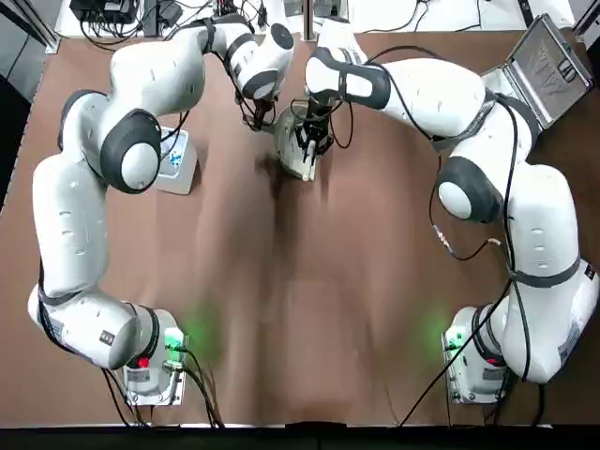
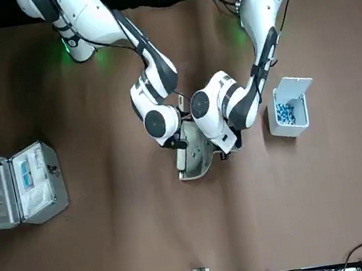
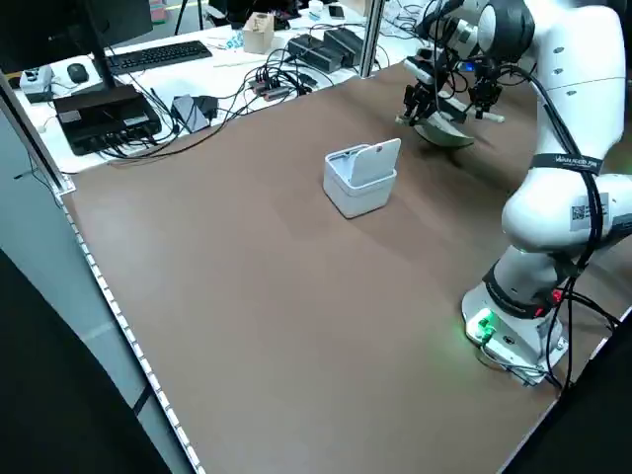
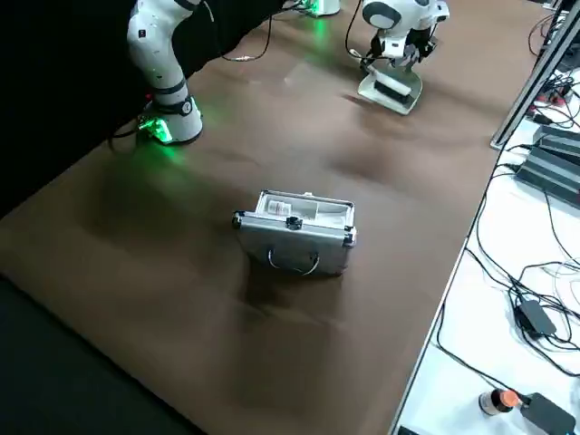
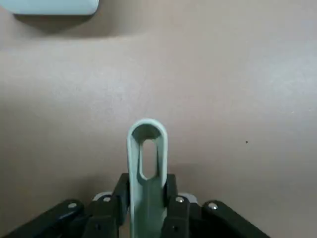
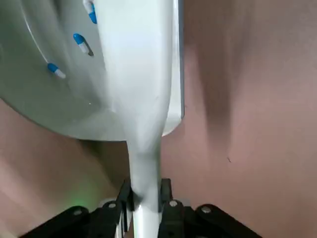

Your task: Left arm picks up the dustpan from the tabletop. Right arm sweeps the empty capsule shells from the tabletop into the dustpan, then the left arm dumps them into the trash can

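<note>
Both pincers clench handles: left (image 5: 146, 218) dustpan (image 2: 194, 157), right (image 6: 143, 208) brush (image 6: 141, 89) hiding capsules (image 6: 81, 43).

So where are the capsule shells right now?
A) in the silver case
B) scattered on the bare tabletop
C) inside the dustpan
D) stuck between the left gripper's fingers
C: the right wrist view shows blue-and-white capsule shells lying in the dustpan, beside the brush that the right gripper holds.
</note>
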Robot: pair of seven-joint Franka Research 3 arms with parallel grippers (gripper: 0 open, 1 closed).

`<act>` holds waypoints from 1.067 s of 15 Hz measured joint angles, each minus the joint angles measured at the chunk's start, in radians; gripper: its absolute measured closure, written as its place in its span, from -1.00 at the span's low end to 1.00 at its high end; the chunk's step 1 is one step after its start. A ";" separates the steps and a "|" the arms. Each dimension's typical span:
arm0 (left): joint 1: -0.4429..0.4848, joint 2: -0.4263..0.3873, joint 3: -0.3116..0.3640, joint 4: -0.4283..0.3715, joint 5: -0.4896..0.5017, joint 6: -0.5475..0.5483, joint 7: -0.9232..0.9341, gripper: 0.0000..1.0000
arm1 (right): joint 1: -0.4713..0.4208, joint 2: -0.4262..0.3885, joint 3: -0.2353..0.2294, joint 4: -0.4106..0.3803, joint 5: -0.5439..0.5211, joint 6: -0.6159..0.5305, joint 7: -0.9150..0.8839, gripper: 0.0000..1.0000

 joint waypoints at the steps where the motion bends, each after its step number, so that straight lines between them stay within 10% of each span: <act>1: 0.008 0.000 0.000 0.009 -0.029 0.005 0.007 0.34 | -0.014 -0.011 0.000 0.007 0.001 -0.030 0.000 0.47; 16: 0.107 -0.004 -0.005 0.135 -0.289 0.032 0.234 0.34 | -0.234 -0.239 -0.021 0.032 -0.098 -0.253 -0.032 0.47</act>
